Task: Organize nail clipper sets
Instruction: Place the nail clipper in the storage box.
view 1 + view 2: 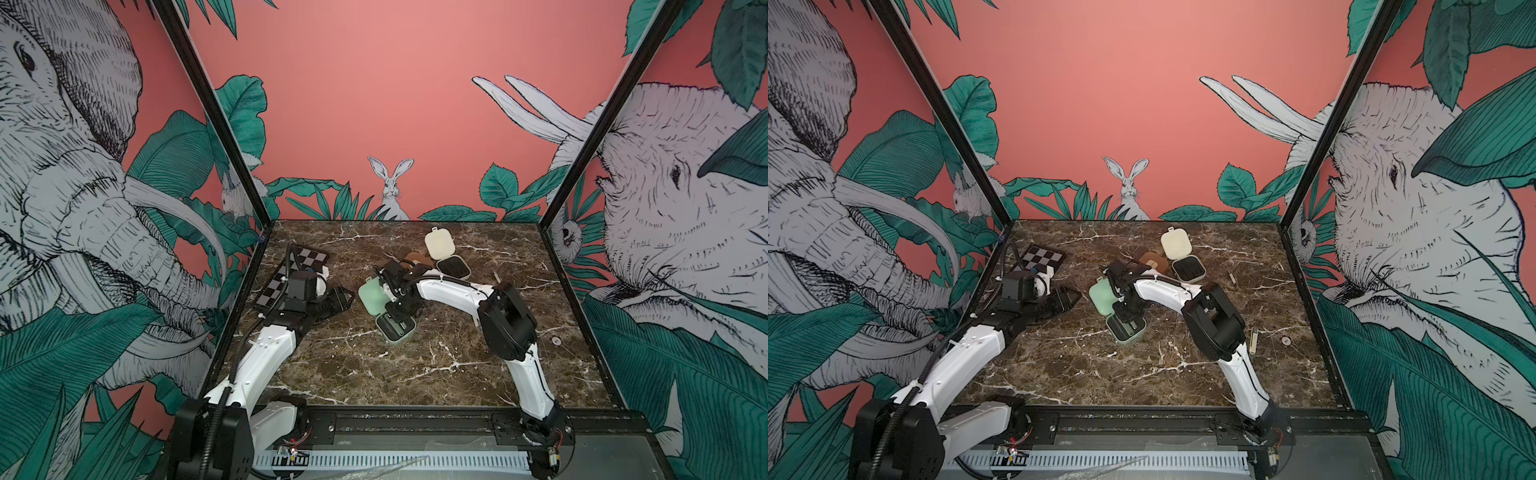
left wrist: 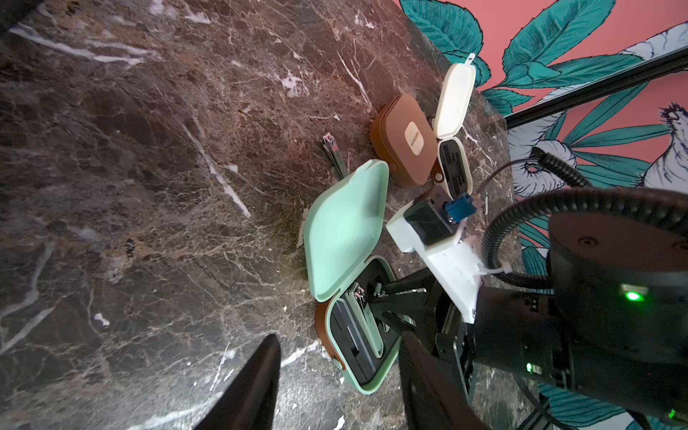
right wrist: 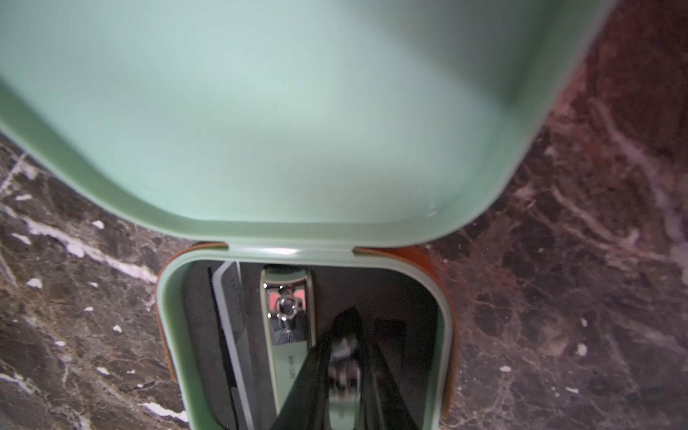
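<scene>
The mint green case (image 1: 395, 332) (image 1: 1126, 332) lies open mid-table, its lid (image 2: 346, 227) (image 3: 298, 111) laid back. A mint clipper (image 3: 290, 327) and a grey file (image 3: 231, 305) lie in its black insert. My right gripper (image 3: 346, 335) (image 1: 395, 320) reaches down into the case, fingers close on both sides of a small mint tool (image 3: 344, 372), which is blurred. The brown case (image 1: 415, 259) (image 2: 402, 141) lies closed behind it. The cream case (image 1: 455, 268) (image 2: 452, 163) stands open beside that. My left gripper (image 2: 340, 346) (image 1: 336, 303) hovers open and holds nothing, left of the mint case.
A silver clipper (image 2: 333, 152) lies loose near the brown case. A cream tool (image 1: 1253, 340) and a small slim tool (image 1: 1232, 277) lie on the marble at the right, with a small round thing (image 1: 1285, 340) nearby. The checkerboard (image 1: 299, 266) lies flat at the back left.
</scene>
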Robot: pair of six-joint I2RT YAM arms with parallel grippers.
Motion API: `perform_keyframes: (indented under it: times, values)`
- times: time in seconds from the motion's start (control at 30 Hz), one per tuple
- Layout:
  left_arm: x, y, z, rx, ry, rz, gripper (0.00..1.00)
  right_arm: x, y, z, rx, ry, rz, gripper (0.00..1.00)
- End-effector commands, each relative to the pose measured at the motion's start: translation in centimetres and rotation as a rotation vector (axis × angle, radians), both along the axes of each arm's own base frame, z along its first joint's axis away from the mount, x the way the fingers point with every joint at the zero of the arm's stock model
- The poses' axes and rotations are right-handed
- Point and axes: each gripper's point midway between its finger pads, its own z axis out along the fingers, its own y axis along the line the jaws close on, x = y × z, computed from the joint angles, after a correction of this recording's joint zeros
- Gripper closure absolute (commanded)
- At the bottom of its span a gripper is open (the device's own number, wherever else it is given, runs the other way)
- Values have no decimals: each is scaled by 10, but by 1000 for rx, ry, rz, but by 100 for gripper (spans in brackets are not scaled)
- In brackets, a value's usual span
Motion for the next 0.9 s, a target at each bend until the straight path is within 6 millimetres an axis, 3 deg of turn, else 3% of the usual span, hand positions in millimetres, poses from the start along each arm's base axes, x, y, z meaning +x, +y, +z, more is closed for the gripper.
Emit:
perform_keyframes:
  times: [0.0,0.23,0.57,0.67,0.73,0.87]
  values:
    - [-1,1,1,-13,-12,3,46,3,-1,-4,-12,2,-6,76]
    - [-1,-1,3,-18,-14,-1,46,2,-1,0,-8,-1,-9,73]
    - [0,0,6,-16,-18,2,46,16,10,59,85,-99,-28,64]
    - [0,0,7,-15,-20,3,46,16,11,68,100,-109,-29,63]
    - [0,0,7,-14,-19,4,46,15,10,66,95,-103,-27,66]
    - [1,1,7,-14,-18,5,47,13,11,51,78,-70,-22,84]
